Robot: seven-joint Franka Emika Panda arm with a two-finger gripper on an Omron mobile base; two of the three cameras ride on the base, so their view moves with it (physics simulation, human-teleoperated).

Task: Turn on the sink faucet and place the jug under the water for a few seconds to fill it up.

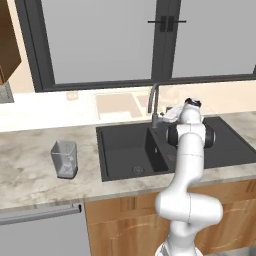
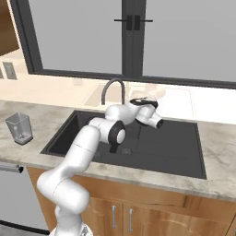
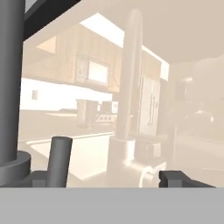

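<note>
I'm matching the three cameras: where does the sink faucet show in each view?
Left base view: the sink faucet rises at centre, behind the sink, just left of the arm.
Right base view: centre, its arch just left of the hand.
Hand view: its grey column fills the left edge, lever beside it.
Shared landmark: the window frame.

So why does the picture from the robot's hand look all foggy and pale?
In the hand view, the claw sits close to the shiny backsplash, so you see a washed-out reflection of the kitchen; the faucet looms big and dark at the left. In the left base view, the sink and jug look crisp, with soft, even light.
</note>
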